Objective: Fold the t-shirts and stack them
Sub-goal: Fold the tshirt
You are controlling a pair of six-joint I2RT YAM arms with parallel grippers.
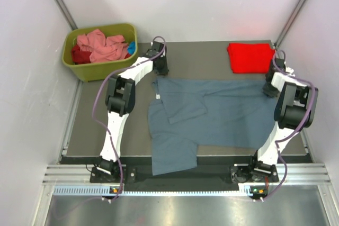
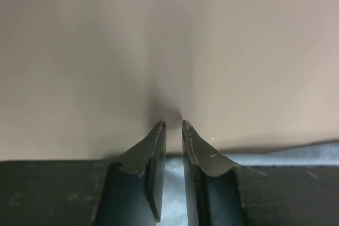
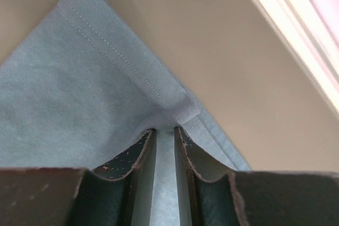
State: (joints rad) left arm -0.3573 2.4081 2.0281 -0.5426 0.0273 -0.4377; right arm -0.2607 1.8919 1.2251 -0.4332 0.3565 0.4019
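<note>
The blue-grey tee (image 1: 228, 112) is spread flat across the middle of the worktop (image 1: 106, 125), between the two arms. Its small white label (image 1: 157, 96) is seen near its left edge. One flap of cloth is folded over onto the body near the left side, and a near-left part reaches down to the near edge of the worktop.

The far right corner of the blue-grey tee (image 3: 69, 104) is met by the slightly open right jaws. In the right wrist view, the stitched hem lies unpinched at their tips and cloth is seen through the narrow gap. The far left corner is met by the left jaws. In the left wrist view they are drawn nearly together, with a strip of pale cloth in the gap. The blue-grey tee (image 2: 296, 152) is seen just behind the right-hand finger, while the tips reach past the cloth edge over bare worktop.

A red tee (image 1: 250, 56) is laid folded at the far right corner of the worktop, just beyond the right jaws and apart from the blue-grey tee. An olive bin (image 1: 95, 70) is set off the far left corner. A crumpled pink tee (image 1: 103, 46) and a dark red tee (image 1: 78, 55) are heaped in it.
</note>
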